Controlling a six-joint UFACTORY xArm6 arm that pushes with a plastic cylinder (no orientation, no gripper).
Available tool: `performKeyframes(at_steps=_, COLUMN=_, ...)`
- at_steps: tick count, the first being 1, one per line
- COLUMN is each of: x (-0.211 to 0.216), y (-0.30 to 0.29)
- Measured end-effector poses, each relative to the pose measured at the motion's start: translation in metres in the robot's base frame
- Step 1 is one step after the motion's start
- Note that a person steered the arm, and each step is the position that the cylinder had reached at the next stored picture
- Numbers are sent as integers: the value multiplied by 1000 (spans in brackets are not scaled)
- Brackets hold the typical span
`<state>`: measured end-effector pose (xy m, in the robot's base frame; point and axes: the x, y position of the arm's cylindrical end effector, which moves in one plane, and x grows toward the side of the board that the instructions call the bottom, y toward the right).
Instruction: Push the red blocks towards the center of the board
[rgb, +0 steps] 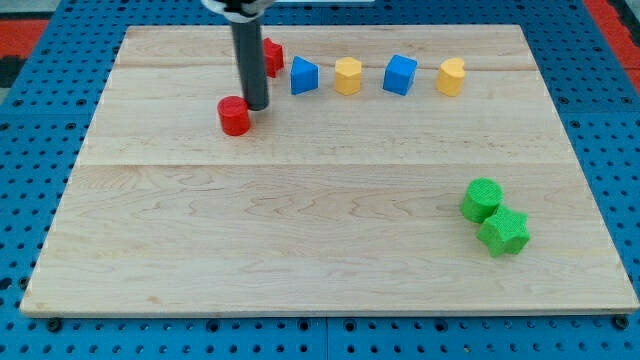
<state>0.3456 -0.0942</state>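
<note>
Where the wooden board ran nearest the view's bottom, two green blocks, a cylinder and a star shape, sat touching at the right. Farther up, a red cylinder lay just beside my tip, at its lower left. Beyond, a second red block sat partly hidden behind the rod. Rightward ran a row: blue, yellow, blue, yellow. No jaws: plain rod.

Two blue blocks alternate with yellow blocks; two green blocks touch.
</note>
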Motion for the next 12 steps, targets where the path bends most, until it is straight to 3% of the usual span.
performKeyframes(at_steps=1, x=-18, y=-12)
performKeyframes(at_steps=3, x=-99, y=-52)
performKeyframes(at_steps=4, x=-138, y=-34)
performKeyframes(at_steps=5, x=-148, y=-4)
performKeyframes(at_steps=6, x=-147, y=12)
performKeyframes(at_steps=8, x=-122, y=-19)
performKeyframes(at_steps=9, x=-139, y=12)
performKeyframes(at_steps=10, x=-132, y=80)
performKeyframes(at_steps=12, x=-82, y=16)
